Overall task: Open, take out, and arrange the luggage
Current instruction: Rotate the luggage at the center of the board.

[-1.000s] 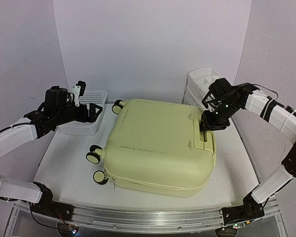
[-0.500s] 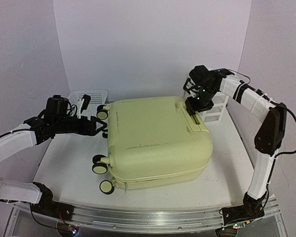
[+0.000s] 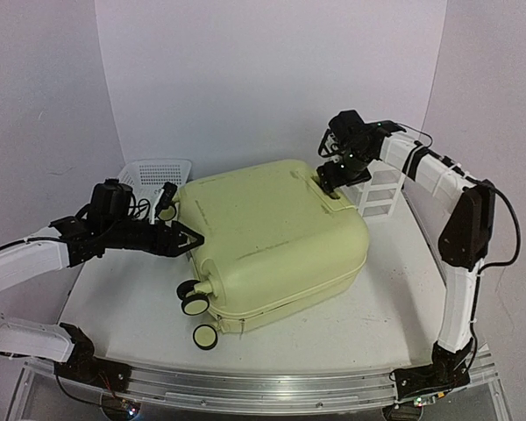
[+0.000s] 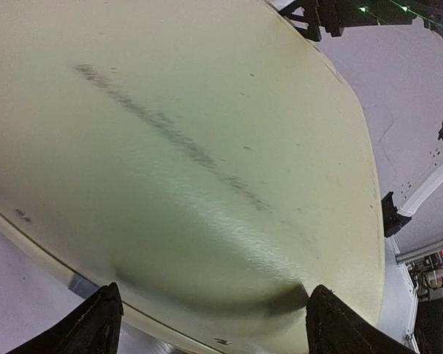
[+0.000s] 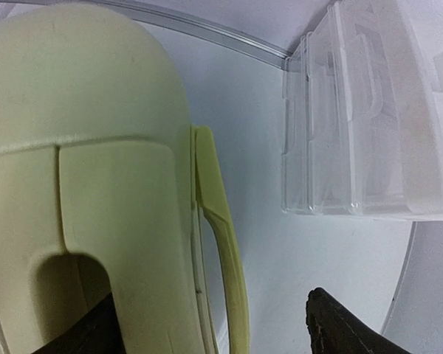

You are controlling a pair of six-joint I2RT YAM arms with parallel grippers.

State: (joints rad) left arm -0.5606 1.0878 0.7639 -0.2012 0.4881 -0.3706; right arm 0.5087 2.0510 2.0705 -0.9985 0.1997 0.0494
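Observation:
The luggage [image 3: 272,237] is a big pale yellow-green hard-shell case lying closed and flat in the middle of the table, turned at an angle. Its cream wheels [image 3: 195,304] point to the near left. My left gripper [image 3: 186,239] is open at the case's left edge, and the shell [image 4: 192,133] fills the left wrist view between its spread fingertips [image 4: 96,328]. My right gripper [image 3: 331,174] hovers at the far right corner. Its jaws stand wide on either side of the moulded handle [image 5: 221,228] without pinching it.
A white mesh basket [image 3: 153,171] sits at the back left, behind the left arm. A clear white drawer organizer [image 3: 377,189] stands at the back right, close to the handle end of the case [image 5: 362,110]. The backdrop walls close in on three sides.
The case has swung counterclockwise, handle end going back and wheels coming forward. My right gripper has widened off the handle. My left gripper has moved right, up against the case.

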